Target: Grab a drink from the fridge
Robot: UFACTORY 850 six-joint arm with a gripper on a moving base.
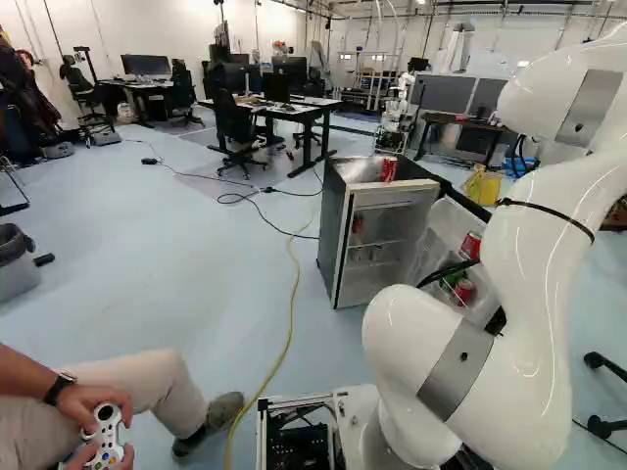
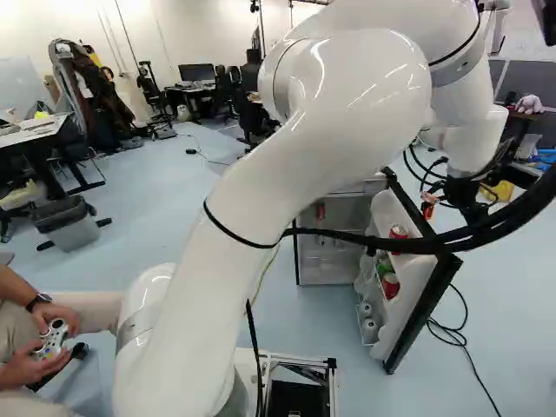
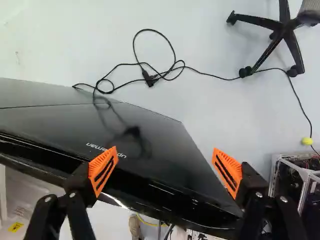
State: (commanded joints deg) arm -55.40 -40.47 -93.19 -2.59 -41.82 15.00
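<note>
My gripper (image 2: pixel 469 201) hangs beyond the open fridge door (image 2: pixel 415 295) in the right base view. In the wrist view the gripper (image 3: pixel 165 170) stands open and empty, above the door's glossy black outside (image 3: pixel 145 130). The small fridge (image 1: pixel 336 230) has its door swung wide. Door shelves hold a red can (image 2: pixel 398 233), a green can (image 2: pixel 383 268), another red can (image 2: pixel 391 285) and pale cans (image 2: pixel 367 326). One red can (image 1: pixel 357 225) stands inside the fridge. Another red can (image 1: pixel 389 168) shows at its top. The left base view does not show the gripper.
Black cables (image 2: pixel 447 328) lie on the floor beside the door. A chair base (image 3: pixel 285 30) stands beyond the door in the wrist view. Seated close at the left is a person (image 1: pixel 127 392) holding a controller. Another robot (image 1: pixel 400 108) stands behind the fridge.
</note>
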